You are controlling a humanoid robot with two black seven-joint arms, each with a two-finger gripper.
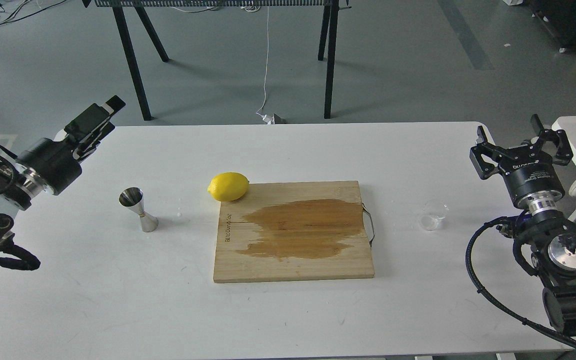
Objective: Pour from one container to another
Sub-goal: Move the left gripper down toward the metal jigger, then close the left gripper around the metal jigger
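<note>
Both sets of jaws idle — right gripper spread, left gripper unreadable — clear cup upright, steel jigger upright.

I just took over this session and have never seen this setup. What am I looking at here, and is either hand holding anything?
This is the view from the robot's own head, looking down at a white table. The black arms at each side are its own. The left hand hangs over the table's left edge; seen side-on, I cannot tell whether it is open. The right hand is open beyond the right edge. Neither holds anything. On the table stand a steel jigger at left, a lemon touching the corner of a stained wooden board, and a small clear cup at right.
</note>
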